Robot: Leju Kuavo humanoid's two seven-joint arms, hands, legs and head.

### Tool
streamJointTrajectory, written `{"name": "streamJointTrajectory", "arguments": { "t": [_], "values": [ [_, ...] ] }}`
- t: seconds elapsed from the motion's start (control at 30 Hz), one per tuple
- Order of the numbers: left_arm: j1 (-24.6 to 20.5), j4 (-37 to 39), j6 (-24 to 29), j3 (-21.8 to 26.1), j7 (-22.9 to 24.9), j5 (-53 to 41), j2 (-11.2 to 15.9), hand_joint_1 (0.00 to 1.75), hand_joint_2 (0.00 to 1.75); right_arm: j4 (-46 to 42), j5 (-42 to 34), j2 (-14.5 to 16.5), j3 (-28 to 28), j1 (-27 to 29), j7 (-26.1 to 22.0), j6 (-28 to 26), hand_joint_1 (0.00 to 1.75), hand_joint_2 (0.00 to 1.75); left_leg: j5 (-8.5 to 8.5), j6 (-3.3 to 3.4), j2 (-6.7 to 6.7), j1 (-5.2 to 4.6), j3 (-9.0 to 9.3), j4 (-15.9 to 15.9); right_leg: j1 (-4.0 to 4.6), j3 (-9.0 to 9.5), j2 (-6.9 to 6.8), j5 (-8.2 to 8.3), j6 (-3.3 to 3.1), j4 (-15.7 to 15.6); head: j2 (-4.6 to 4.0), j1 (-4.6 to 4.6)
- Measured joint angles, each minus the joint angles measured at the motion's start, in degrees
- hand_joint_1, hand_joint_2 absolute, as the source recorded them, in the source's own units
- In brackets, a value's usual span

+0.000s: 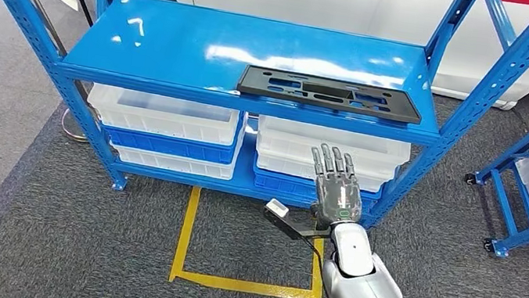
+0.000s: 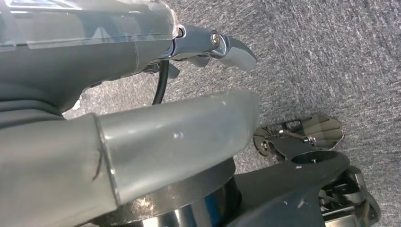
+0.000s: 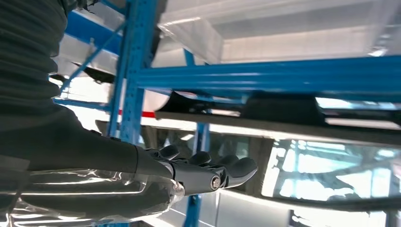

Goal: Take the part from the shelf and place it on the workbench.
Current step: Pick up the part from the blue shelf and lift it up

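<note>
- Grey carpet with a yellow taped square lies in front of a blue shelf (image 1: 258, 61) in the head view, and a white car body stands behind the shelf. The black part (image 1: 329, 94), a flat slotted plate, lies on the shelf's top board near its front edge, so the task is at its start: nothing has been picked up, and no bench shows.
- Below the top board, white and blue bins (image 1: 161, 130) sit on the shelf's lower level. The right robot hand (image 1: 335, 185) is raised in front of these bins, below the shelf's front edge and under the part, apart from it. Its fingers are straight and spread, grasping nothing.
- Left wrist view: the left robot hand (image 2: 142, 137) hangs over the carpet away from the shelf, its thumb and one fingertip apart with nothing between them; I judge it released.
- Right wrist view: the right robot hand's fingers (image 3: 208, 172) are stretched out flat under the shelf's blue front beam, and the part's dark edge shows below that beam, untouched.
- Left to do, by my judgement: reach up to the shelf top, grasp the part, carry it to the bench.
</note>
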Motion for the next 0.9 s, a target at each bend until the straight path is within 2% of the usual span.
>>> {"name": "streamJointTrajectory", "arguments": {
  "t": [0.43, 0.9],
  "values": [
    [-0.18, 0.0, 0.26, -0.33, 0.13, -0.39, -0.33, 0.0, 0.0, -8.5, -0.51, 1.56, 2.73, 1.3, -1.44, 0.0, 0.0, 1.75, 0.0, 0.0, 0.0, 0.0, -0.01, 0.0, 0.0, 0.0, 0.0, 0.0, 0.0, 0.0, 0.0, 0.0],
    [-0.21, 0.0, 0.27, -0.33, 0.12, -0.57, -0.37, 0.0, 0.0, -9.18, -3.72, 2.12, 4.09, 1.4, -2.09, 0.0, 0.0, 1.75, 0.0, 0.0, 0.0, 0.0, -0.01, 0.0, 0.0, 0.0, 0.0, 0.0, 0.0, 0.0, 0.0, 0.0]
  ]
}}
